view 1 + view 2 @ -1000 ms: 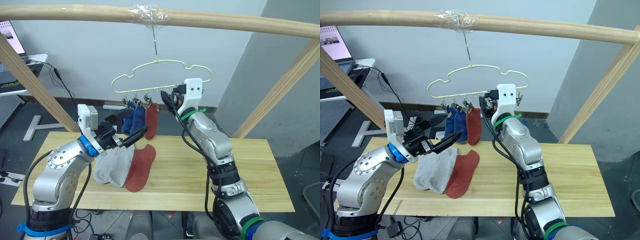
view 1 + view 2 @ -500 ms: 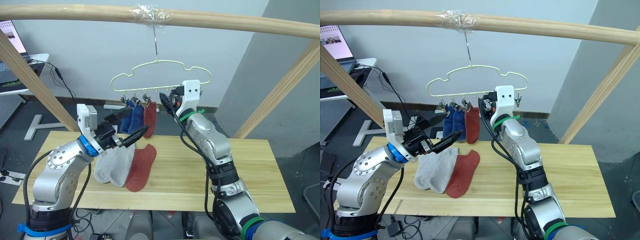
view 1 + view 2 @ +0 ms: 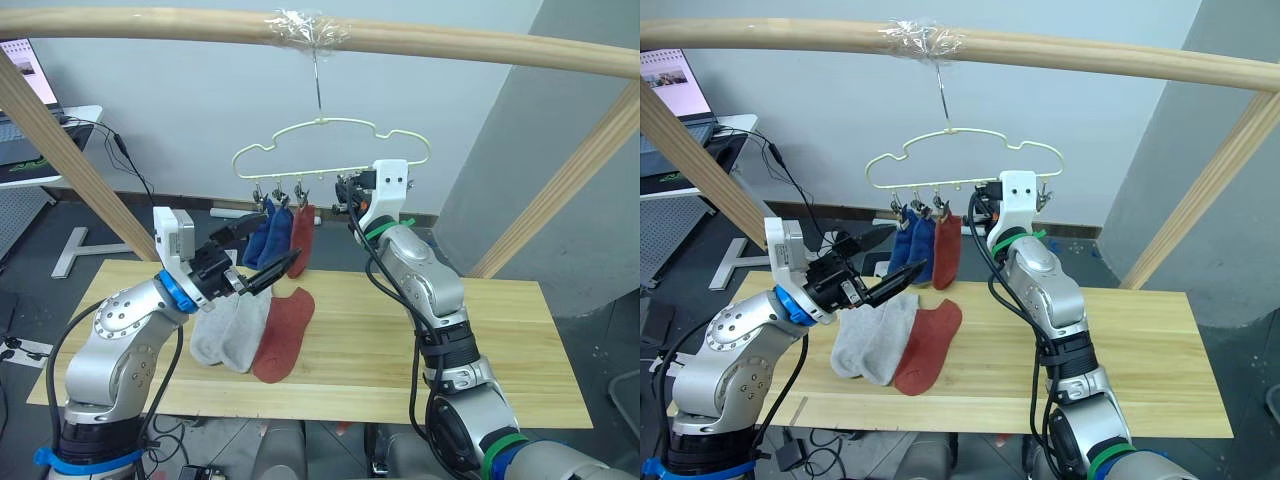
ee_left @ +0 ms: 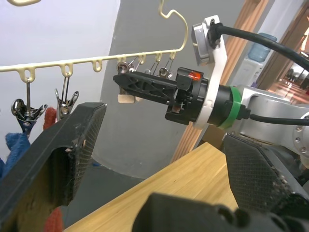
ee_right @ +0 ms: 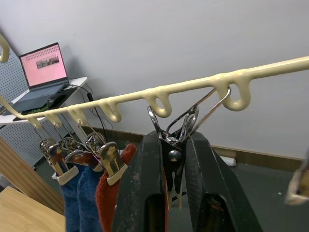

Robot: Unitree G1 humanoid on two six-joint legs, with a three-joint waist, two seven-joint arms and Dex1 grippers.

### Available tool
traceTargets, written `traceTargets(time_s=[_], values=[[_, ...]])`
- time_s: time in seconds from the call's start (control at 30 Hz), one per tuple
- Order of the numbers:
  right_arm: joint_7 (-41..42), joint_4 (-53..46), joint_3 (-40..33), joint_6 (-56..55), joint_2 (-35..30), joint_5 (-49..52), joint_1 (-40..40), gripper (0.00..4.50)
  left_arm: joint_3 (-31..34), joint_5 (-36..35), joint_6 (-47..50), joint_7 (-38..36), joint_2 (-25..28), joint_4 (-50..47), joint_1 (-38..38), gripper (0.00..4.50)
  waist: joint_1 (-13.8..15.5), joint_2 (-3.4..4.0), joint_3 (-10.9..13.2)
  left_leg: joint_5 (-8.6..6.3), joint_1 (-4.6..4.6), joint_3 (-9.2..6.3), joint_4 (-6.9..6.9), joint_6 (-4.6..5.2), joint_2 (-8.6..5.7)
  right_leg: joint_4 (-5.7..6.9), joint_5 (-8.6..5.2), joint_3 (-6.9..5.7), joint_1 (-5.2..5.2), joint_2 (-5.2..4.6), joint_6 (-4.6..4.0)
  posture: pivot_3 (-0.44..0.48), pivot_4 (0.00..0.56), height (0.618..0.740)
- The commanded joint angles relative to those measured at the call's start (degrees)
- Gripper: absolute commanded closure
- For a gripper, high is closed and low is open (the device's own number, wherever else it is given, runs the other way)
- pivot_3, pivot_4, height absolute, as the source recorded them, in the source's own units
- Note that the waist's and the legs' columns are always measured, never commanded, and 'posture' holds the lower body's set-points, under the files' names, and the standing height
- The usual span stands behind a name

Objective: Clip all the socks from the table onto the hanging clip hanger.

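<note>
The right gripper [image 5: 166,159] is raised to the lower bar of the clip hanger [image 3: 330,125], its two black fingers [image 5: 145,188] squeezed on a metal clip [image 5: 175,140] that hangs from one of the bar's loops. Just beside that clip, toward the robot's left, three more clips each grip a sock: a hanging rust red sock [image 3: 303,240] nearest the gripper, then two blue socks [image 3: 270,238] side by side. On the gripper's other side, further clips [image 4: 159,65] hang bare near the hanger's end. The hanger's hook goes up to a round wooden pole [image 3: 450,45], where it is wrapped in clear tape. Below and to the left of the right gripper, the left gripper [image 3: 262,255] is held above the table [image 3: 500,340] with its fingers spread apart and nothing between them, pointing toward the hung socks and close in front of them. Under it, on the table, lie two light grey socks [image 3: 225,330] overlapping each other, and touching their right edge lies a second rust red sock [image 3: 282,335]. Beyond the frame, at the far left, an open laptop [image 3: 675,95] sits on a white stand.
</note>
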Motion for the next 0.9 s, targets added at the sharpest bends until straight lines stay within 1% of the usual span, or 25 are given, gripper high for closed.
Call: traceTargets(time_s=[0.03,0.23,0.3,0.37,0.5,0.9], values=[[0.32,-3.25,-0.20,-0.23,0.17,-0.15,-0.81,4.28,-0.67,1.12,-1.38,0.60,-0.17,-1.71,0.04,0.00,0.01,0.01,0.01,0.00,0.00,0.01,0.00,0.00,0.00,0.00,0.00,0.01,0.00,0.00,0.00,0.273,0.185,0.740],[0.91,-3.84,0.88,0.80,-0.06,-0.70,-0.49,4.28,-1.10,1.11,-1.18,0.80,-0.34,-1.45,-0.71,0.00,0.00,0.02,0.01,0.00,0.00,0.01,0.00,0.00,0.00,-0.01,-0.01,0.00,0.00,0.00,0.02,0.269,0.182,0.740],[0.84,-3.93,0.88,0.58,0.39,-0.68,-0.49,3.58,-1.30,1.10,-0.85,1.18,-0.43,-1.89,-0.92,0.00,-0.01,0.02,0.01,0.00,0.00,0.01,0.00,0.00,0.00,-0.01,-0.01,0.01,0.00,0.00,0.02,0.269,0.182,0.740],[0.65,-3.93,0.93,0.51,0.59,-0.88,-0.51,3.01,-1.43,1.11,-0.62,1.47,-0.51,-2.23,-1.03,0.00,0.00,0.02,0.01,0.00,0.00,0.01,0.00,0.00,0.00,-0.01,-0.01,0.01,0.00,0.00,0.02,0.269,0.182,0.740],[0.32,-3.52,0.90,0.46,0.78,-1.03,-0.85,1.68,-2.20,1.07,0.14,2.41,-0.56,-3.00,-1.77,0.00,0.01,0.02,0.01,0.00,-0.01,0.01,0.00,0.00,0.00,-0.01,-0.01,0.01,0.00,0.00,0.02,0.270,0.180,0.740],[0.30,-2.48,0.74,-0.36,0.70,-2.00,-1.54,1.68,-2.24,0.45,1.03,3.61,-0.44,-3.92,-1.92,0.00,0.02,0.02,0.01,0.00,-0.01,0.01,0.00,0.00,0.00,-0.01,-0.01,0.01,0.00,0.00,0.02,0.277,0.180,0.740]])
